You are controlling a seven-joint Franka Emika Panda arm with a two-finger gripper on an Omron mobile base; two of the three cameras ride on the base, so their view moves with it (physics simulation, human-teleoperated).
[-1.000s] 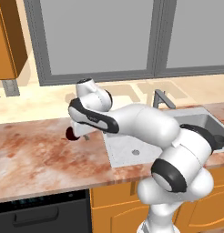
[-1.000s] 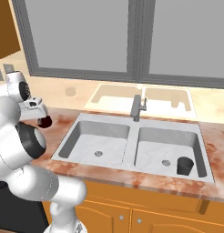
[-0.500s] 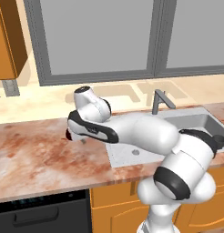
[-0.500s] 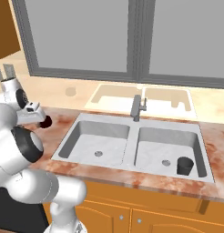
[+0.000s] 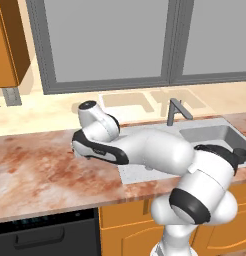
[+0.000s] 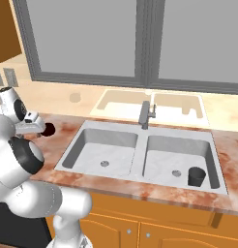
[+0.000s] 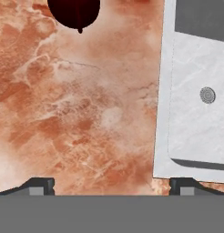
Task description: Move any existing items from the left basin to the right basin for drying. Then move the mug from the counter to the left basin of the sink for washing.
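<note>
Moved: swung lower and further left over the counter [image 5: 40, 165] since a second ago; mug less covered in the right base view, cup unmoved in the right basin.
Gripper [image 7: 111, 184]: hangs above bare counter beside the sink's [image 6: 140, 160] left rim; tips far apart at the bottom corners of the hand view, spread wide, nothing between them.
Mug [image 7: 73, 11]: on the counter left of the sink, at the top edge of the hand view, ahead of the tips and off their centre line; dark spot just beside the wrist in the right base view [image 6: 48, 129].
Left basin [image 6: 102, 151]: bare, only the drain showing.
Right basin [image 6: 178, 156]: holds the dark cup [image 6: 196, 176] near its front right corner.
Stage: judged as first half done, reach for the mug under way, not yet gripped.
Risk: mug off to one side of the open fingers, so a straight descent would likely land the fingertips on bare counter, short of it; sideways knock could roll it along the counter.
Risk two: sink rim close by; a loose pinch on the curved wall could let the mug slip on the carry over the edge.
Axis: apparently upright, long axis vertical, mouth up; handle direction impossible to tell, mug mostly cropped.
</note>
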